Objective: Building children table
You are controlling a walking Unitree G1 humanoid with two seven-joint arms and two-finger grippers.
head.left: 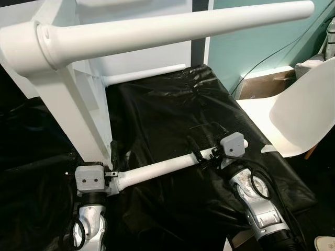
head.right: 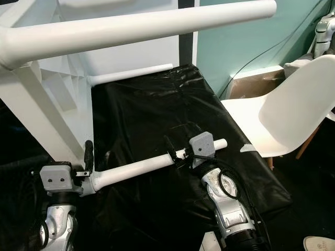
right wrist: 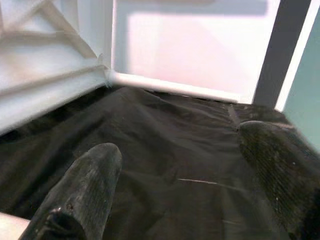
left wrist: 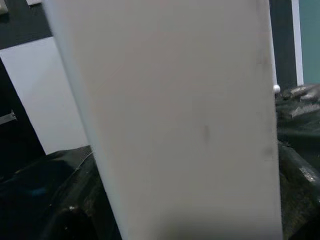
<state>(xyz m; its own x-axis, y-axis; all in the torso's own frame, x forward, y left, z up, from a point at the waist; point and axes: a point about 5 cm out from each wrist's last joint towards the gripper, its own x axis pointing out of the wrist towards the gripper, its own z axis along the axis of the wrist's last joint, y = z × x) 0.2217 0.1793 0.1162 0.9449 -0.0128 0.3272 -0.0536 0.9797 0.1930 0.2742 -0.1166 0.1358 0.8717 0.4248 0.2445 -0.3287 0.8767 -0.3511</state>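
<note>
The children's table (head.left: 78, 104) lies tipped on its side over a black sheet (head.left: 172, 120), its underside ribs facing right. Three legs appear seated already: an upper leg (head.left: 172, 29) juts out high across the view, a far leg (head.left: 144, 73) pokes out low at the back, and a lower leg (head.left: 157, 170) reaches along the sheet from the near corner. Judging by this, the build is well along; what remains seems to be turning the lower leg fully home, and a fourth corner cannot be seen from here.

The right end effector (head.right: 180, 151) is open at the lower leg close to its free end, fingers wide apart, with the socket end of the leg well away toward the other arm. Two fingers show dark over the sheet in the right wrist view.

The left end effector (head.right: 88, 157) sits just beside the leg's socket end, against the table's corner post (left wrist: 175, 120), which fills the space right ahead of it. Whether its fingers grip the post or merely brace it, I cannot tell.

A white chair (head.left: 293, 115) stands well apart, beyond the right arm.
</note>
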